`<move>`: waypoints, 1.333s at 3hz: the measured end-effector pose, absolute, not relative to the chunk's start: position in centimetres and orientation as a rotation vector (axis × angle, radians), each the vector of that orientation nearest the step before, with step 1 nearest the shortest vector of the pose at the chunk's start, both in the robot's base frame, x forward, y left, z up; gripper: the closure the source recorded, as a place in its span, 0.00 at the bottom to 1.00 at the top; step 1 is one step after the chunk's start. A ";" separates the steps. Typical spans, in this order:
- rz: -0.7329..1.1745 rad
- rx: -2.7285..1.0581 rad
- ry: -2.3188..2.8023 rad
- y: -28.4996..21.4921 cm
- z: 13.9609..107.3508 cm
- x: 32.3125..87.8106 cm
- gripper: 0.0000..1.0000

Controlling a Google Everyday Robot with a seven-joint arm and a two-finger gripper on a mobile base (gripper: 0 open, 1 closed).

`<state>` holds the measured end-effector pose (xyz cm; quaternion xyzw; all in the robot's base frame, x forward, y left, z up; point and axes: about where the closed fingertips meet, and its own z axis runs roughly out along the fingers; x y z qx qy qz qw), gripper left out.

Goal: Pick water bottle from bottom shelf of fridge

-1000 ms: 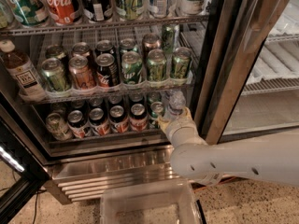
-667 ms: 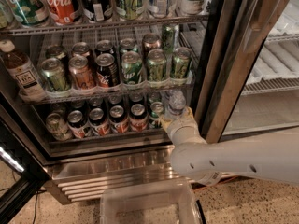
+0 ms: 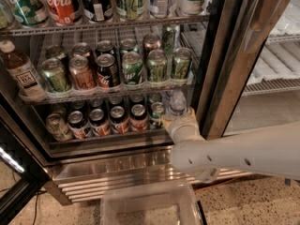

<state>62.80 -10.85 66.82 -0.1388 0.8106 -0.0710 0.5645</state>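
Observation:
The fridge (image 3: 218,55) stands open in front of me. On its bottom shelf (image 3: 105,140), the water bottle (image 3: 177,103) stands at the right end of the front row, clear with a pale cap. Beside it are rows of soda cans (image 3: 118,118). My white arm reaches in from the lower right. The gripper (image 3: 178,120) is at the bottle's base, with a pale yellow finger on each side of it, open around the bottle. The bottle's lower part is hidden behind the gripper.
A brown tea bottle (image 3: 21,71) stands at the left of the middle rack among more cans. The dark door post is just right of the gripper. The open door's edge (image 3: 14,172) juts out at lower left. A clear plastic bin (image 3: 150,205) sits below the louvred base (image 3: 117,172).

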 end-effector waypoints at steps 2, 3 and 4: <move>-0.172 -0.306 1.911 -11.1 66.1 63.8 0.45; -0.188 -0.281 1.903 -11.9 66.3 64.1 0.43; -0.189 -0.272 1.919 -12.1 65.6 64.4 0.27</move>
